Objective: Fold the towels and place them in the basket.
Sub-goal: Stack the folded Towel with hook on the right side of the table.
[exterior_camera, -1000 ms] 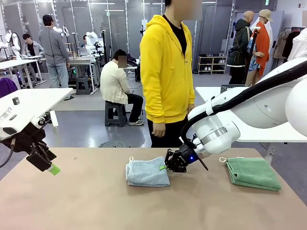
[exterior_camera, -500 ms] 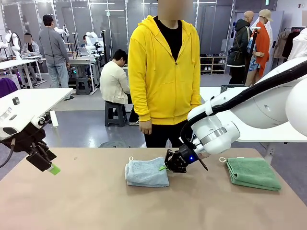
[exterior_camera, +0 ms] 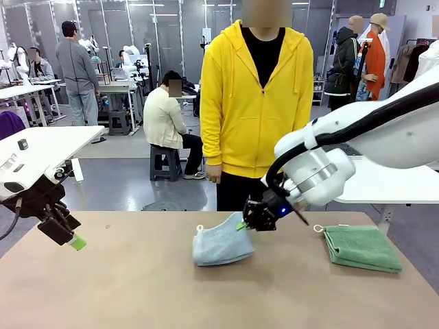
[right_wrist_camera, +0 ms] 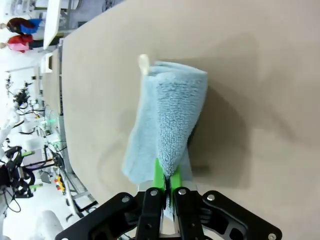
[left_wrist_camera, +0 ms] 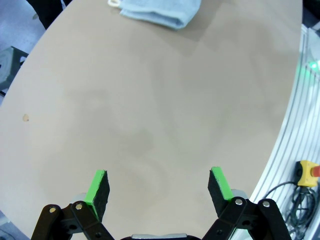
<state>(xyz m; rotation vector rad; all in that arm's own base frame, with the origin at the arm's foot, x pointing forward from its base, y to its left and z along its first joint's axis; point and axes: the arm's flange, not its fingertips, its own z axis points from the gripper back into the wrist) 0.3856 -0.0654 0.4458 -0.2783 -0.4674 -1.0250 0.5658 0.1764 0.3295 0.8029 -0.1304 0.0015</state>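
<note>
Right wrist view shows the pale grey-blue towel folded into a thick pad, one edge pinched between the green fingers of the right gripper, which are pressed together on the cloth. The pinched edge rises off the table while the far end, with its small loop, trails beyond the fingertips on the surface; holding one edge likely lets the folded cloth hang together as it is carried. From the front, the right gripper holds that towel just clear of the tabletop at its near side. The green towel lies folded well to the outer side of those fingers. The left gripper hovers over bare table with fingers wide apart, holding nothing, apparently waiting.
</note>
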